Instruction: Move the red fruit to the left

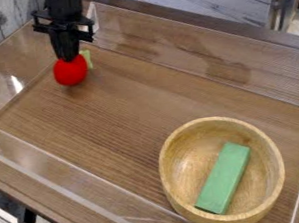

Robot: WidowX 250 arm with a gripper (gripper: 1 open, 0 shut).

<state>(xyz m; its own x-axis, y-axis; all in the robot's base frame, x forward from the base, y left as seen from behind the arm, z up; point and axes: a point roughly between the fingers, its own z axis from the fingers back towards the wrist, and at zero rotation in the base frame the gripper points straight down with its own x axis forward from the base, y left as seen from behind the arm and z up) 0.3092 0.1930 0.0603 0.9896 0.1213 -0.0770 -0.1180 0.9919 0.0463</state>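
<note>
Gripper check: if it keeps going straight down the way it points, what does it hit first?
The gripper points straight down, shut on the red fruit. Below the fruit is only the wooden table, so the fruit would likely meet that first. Whether it already touches the wood is unclear from this view.

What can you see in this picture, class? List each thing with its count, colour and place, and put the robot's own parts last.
red fruit: one, bright red with a pale leaf bit, far left of the table, under the fingers
bowl: one, light wood, near right corner
block: one, green, flat and rectangular, lying inside the bowl
table: one, brown wood grain, filling most of the view
clear walls: see-through, along the table's edges
gripper: one, black, pointing down, fingers closed on the red fruit
</note>
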